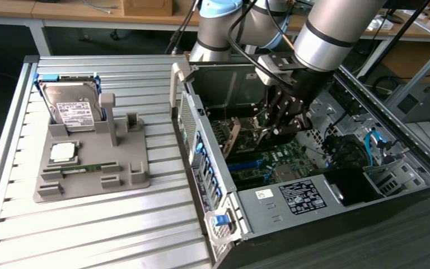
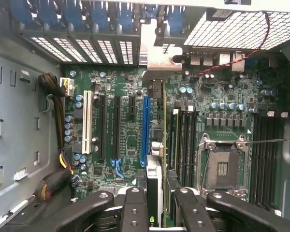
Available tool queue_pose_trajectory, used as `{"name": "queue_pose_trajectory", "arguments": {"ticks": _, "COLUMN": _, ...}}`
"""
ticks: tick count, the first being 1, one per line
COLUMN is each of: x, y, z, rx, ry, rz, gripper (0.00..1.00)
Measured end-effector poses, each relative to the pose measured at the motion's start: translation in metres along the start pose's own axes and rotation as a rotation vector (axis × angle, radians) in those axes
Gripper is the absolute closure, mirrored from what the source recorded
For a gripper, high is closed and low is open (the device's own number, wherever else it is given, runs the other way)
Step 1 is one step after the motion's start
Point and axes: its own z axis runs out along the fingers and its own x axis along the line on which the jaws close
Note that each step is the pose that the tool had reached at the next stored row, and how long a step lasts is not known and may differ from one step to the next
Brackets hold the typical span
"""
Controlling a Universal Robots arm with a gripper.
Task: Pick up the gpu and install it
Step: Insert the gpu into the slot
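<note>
Pincer [image 2: 154,205]: we see it pinching the gpu [image 2: 155,145] edge-on.
Gpu: long axis along the blue slot [image 2: 145,128], just beside it.

This is a robotics lab or electronics workshop: a worktop [image 1: 88,224] of ribbed aluminium profile carries an opened desktop computer case [image 1: 312,196] with its motherboard [image 2: 125,125] laid bare, slots and empty processor socket [image 2: 222,166] on show. Beside it sits a grey moulded fixture [image 1: 92,168] holding a hard drive [image 1: 73,106], a processor chip [image 1: 63,151] and a memory stick [image 1: 84,167]. A grey and blue industrial robot arm [image 1: 335,33] reaches into the case, and behind it run wooden benches [image 1: 65,8] strewn with cables and a cardboard box [image 1: 148,7].
</note>
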Motion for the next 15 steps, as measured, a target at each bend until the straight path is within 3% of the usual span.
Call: {"name": "queue_pose_trajectory", "arguments": {"ticks": 15, "x": 0.0041, "y": 0.0052, "z": 0.0018, "rx": 0.0, "ry": 0.0001, "rz": 0.001, "gripper": 0.73}}
